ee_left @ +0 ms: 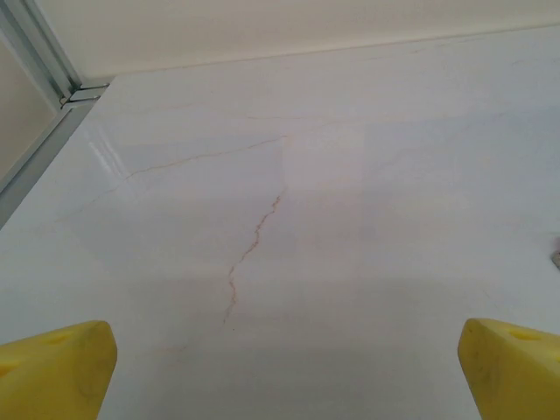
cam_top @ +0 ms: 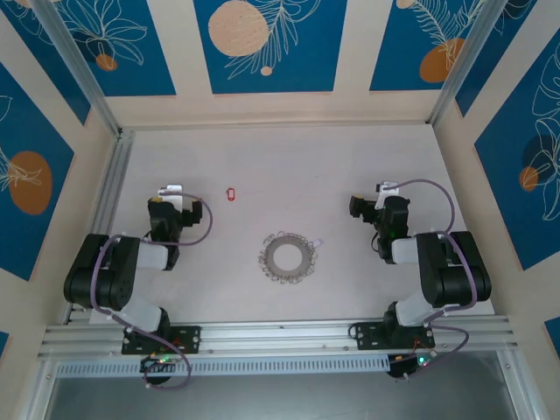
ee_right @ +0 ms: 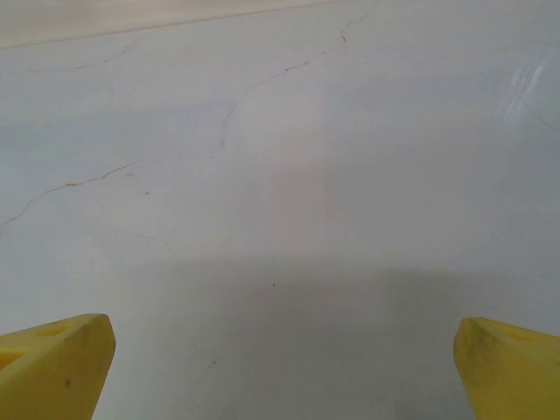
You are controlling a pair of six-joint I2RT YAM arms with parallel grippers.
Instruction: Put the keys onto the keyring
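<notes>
A tiny red oval key [cam_top: 231, 193] with a hole in its middle lay flat on the pale surface [cam_top: 350, 157], up toward the far wall and near the left arm [cam_top: 114, 276]. The flat grey metal keyring [cam_top: 287, 256] lay in the middle between the two arms, well apart from the key. Small silver wire loops [cam_top: 265, 262] stuck out all round the ring, and a little whitish tag [cam_top: 320, 244] sat at its right side.

The key looked very light and thin. I think it would slide away if pushed, so it should be pinched gently across its thin rim. The ring looked stiff and hard. Its loops looked fiddly and could catch, so the plain grey band seemed the best place to hold it.

The left jaws were wide open and held nothing. Their yellow fingertips [ee_left: 57, 367] stood far apart over bare surface. The right arm [cam_top: 442, 271] was the same, with the right jaws spread wide and holding nothing.

The surface was smooth and a bit shiny, with thin brown lines [ee_left: 254, 245] like little cracks. A silver metal rail [cam_top: 280, 332] ran along the near edge. The walls had blue panels [cam_top: 267, 39] with white leaf drawings and orange circles.
</notes>
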